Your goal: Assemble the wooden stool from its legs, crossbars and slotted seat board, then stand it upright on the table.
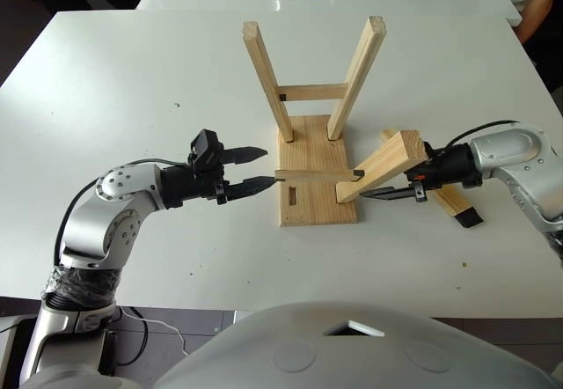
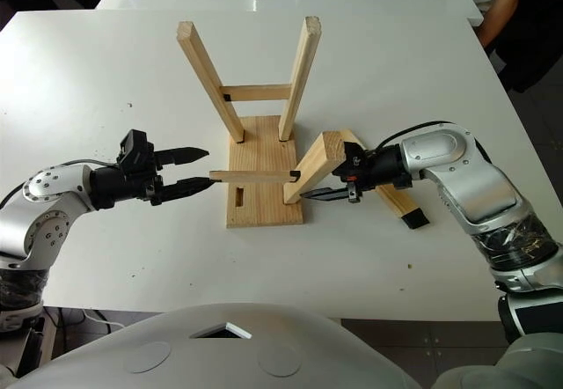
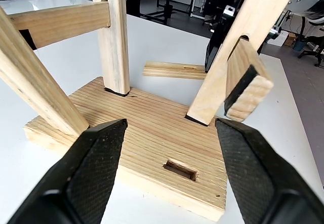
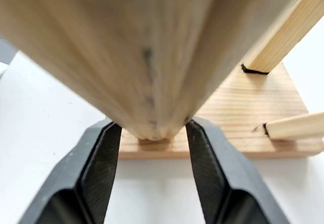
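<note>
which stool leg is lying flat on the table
The pale, black-tipped wooden leg by the right gripper. Two stand in the slotted seat board; the gripper holds one.

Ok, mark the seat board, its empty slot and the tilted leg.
seat board (image 1: 318,206): left eye view, bare near part of its top.
empty slot (image 3: 180,169): left wrist view, middle of the hole.
tilted leg (image 1: 391,158): left eye view, middle of its length.

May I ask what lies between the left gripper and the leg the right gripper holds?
A crossbar joined to that leg, above the seat board, as the left eye view shows.
</note>
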`<action>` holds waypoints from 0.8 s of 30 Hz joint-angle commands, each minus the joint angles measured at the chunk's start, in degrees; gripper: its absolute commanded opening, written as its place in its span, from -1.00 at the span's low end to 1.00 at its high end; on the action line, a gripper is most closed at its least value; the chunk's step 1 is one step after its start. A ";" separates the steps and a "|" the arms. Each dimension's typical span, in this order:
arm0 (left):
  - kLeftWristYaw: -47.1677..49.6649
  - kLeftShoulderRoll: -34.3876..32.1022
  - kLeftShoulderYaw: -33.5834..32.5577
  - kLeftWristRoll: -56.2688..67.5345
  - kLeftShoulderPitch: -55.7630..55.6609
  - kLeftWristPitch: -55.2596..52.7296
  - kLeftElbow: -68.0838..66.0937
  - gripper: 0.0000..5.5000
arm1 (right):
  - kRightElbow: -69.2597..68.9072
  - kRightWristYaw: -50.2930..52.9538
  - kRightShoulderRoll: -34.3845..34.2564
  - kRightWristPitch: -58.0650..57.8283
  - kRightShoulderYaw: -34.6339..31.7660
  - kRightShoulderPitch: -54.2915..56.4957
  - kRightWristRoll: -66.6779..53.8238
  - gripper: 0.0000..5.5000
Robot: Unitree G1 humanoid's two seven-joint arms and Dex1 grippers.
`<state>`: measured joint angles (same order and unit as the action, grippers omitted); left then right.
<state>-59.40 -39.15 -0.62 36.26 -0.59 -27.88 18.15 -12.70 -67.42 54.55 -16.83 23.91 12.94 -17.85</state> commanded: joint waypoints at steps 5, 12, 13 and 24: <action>0.81 -0.09 -0.87 -0.41 0.79 -0.12 0.11 0.18 | -0.95 4.27 -0.15 -3.90 -4.96 -7.53 2.34 0.20; 2.84 -0.12 -5.83 0.75 6.73 0.28 2.76 0.18 | -13.91 14.74 -0.83 -10.05 -33.79 -24.07 -5.09 0.29; 3.17 -0.14 -7.30 0.98 8.34 0.49 3.26 0.18 | -15.64 16.89 -2.26 -11.45 -37.26 -26.85 -5.27 0.36; 6.29 0.81 -13.14 2.62 11.44 0.46 4.95 0.18 | -4.19 22.41 -9.67 -4.86 -44.90 -38.20 0.10 0.54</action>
<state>-53.74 -38.18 -13.81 38.84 12.11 -27.16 22.88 -18.73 -44.58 46.05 -23.06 -20.98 -24.62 -17.97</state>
